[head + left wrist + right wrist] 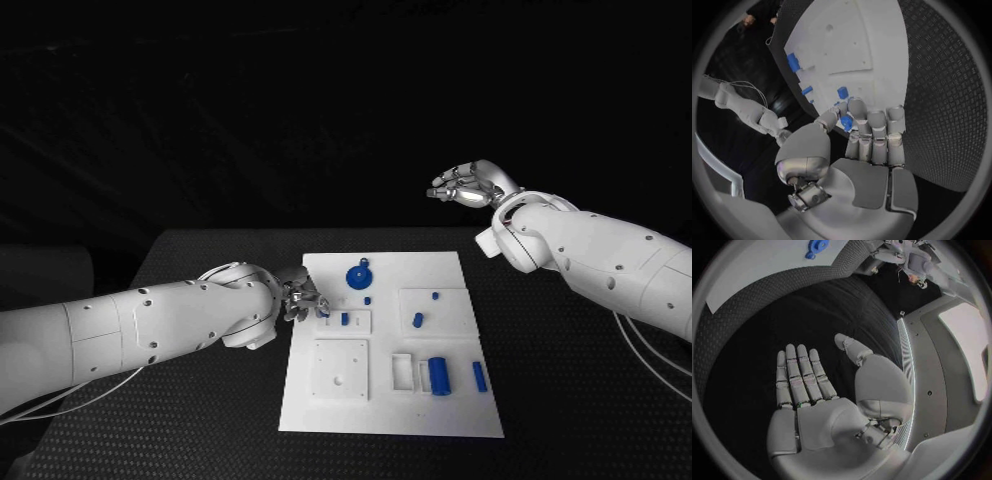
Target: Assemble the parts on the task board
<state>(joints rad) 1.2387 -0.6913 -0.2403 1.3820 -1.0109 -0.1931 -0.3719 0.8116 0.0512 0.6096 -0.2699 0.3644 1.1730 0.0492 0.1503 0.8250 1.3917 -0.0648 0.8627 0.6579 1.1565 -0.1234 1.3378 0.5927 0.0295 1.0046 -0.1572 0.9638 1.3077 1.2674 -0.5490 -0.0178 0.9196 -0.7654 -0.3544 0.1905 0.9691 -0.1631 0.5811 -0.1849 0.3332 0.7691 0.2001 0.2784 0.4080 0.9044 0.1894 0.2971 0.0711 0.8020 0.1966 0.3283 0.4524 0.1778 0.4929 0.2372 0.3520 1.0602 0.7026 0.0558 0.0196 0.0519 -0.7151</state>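
The left hand (pixel 296 298) pinches a small blue part (pixel 846 123) between thumb and fingers at the left edge of the task board (pixel 447 418). The right hand (pixel 469 184), fingers spread and holding nothing, hangs well beyond the board's far right corner.

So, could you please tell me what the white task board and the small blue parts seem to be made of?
White flat task board: probably matte plastic, with an even, glare-free surface and cut recesses. Small blue parts: likely moulded or printed plastic, uniform in colour with a soft sheen. Neither is certain.
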